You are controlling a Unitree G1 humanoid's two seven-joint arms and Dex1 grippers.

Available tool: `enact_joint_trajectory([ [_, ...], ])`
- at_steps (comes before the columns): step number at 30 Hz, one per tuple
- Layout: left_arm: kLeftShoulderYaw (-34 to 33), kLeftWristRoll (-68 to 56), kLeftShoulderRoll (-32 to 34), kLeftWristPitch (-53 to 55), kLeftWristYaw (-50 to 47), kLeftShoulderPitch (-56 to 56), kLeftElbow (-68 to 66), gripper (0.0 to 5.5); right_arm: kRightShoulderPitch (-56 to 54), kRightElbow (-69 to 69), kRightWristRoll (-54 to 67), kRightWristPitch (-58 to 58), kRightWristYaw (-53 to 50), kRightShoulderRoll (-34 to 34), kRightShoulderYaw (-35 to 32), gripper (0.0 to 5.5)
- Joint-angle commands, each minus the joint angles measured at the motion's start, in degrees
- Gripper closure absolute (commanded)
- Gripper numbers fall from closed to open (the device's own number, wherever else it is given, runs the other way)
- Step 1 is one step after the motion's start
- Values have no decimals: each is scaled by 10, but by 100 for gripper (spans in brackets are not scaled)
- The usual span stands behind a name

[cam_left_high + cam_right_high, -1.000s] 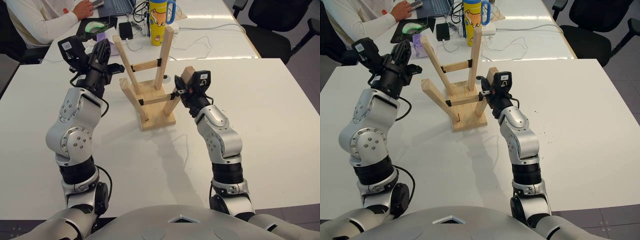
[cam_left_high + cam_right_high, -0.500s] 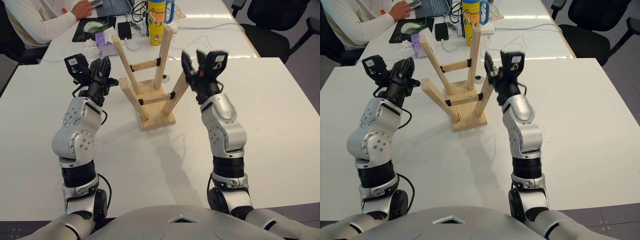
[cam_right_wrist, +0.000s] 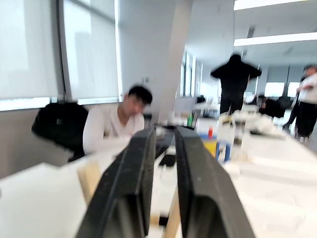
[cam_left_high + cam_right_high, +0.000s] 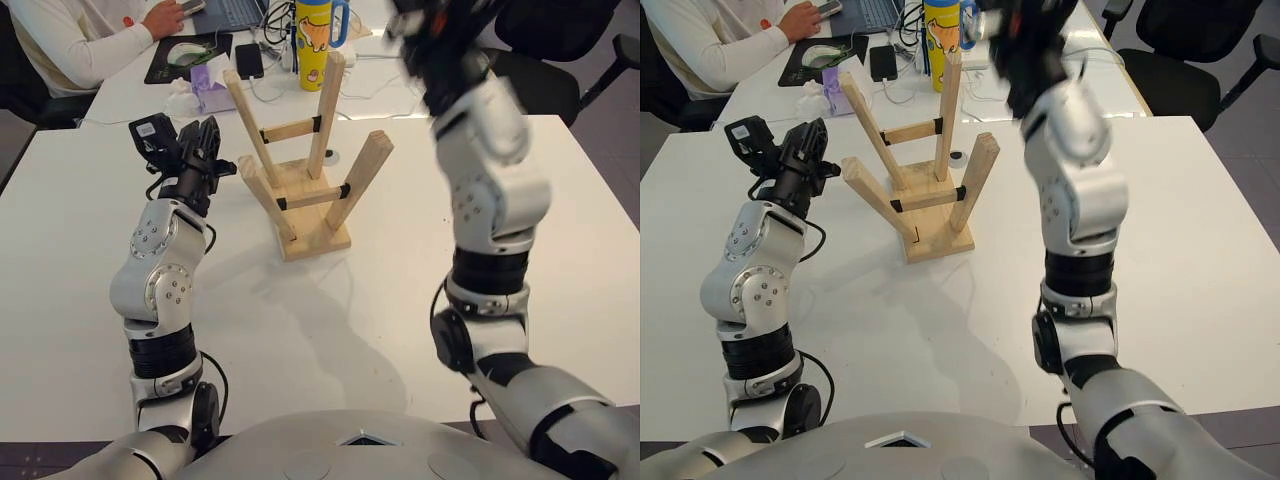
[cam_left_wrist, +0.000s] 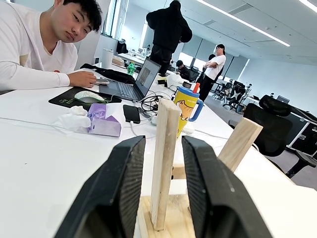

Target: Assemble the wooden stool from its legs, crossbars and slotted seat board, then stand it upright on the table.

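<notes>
The wooden stool (image 4: pixel 300 190) rests upside down on the white table (image 4: pixel 560 230), seat board (image 4: pixel 318 242) flat and all legs pointing up, joined by crossbars (image 4: pixel 290 130). My left gripper (image 4: pixel 205 150) hovers just left of the stool, open, holding nothing. In the left wrist view its fingers (image 5: pixel 121 188) frame a stool leg (image 5: pixel 165 148) that stands farther off. My right gripper (image 4: pixel 425 25) is raised high above the table to the right of the stool, clear of the nearest leg (image 4: pixel 360 180). In the right wrist view its fingers (image 3: pixel 136 183) stand slightly apart with nothing between them.
A yellow mug (image 4: pixel 315 40), a black phone (image 4: pixel 250 60), a purple tissue pack (image 4: pixel 205 92) and cables lie on the far table. A person sits there at a laptop. Office chairs (image 4: pixel 560 50) stand at the back right. Bare table surrounds the stool.
My right gripper let go of the stool's right leg, closed somewhat and swung up high. My left gripper pulled back a little to the left and lower. The stool stayed put.
</notes>
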State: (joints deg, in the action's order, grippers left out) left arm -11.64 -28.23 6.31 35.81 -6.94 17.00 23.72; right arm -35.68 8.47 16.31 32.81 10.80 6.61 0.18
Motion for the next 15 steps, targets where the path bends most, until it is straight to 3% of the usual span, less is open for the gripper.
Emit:
enact_joint_trajectory([
  [1, -31, -29, 7, 23, -21, 71, 45, 414, 78, 0, -6, 80, 38, 30, 61, 545],
  [10, -114, -217, 25, 105, -131, 342, 103, 414, 39, 9, -2, 46, 11, 2, 28, 549],
  [13, -55, -251, 23, 193, -134, 267, 84, 414, 43, 12, -4, 47, 7, 0, 25, 549],
  [15, 55, -179, 46, 223, -115, 111, 29, 414, 43, 15, -4, 50, 5, -1, 24, 549],
])
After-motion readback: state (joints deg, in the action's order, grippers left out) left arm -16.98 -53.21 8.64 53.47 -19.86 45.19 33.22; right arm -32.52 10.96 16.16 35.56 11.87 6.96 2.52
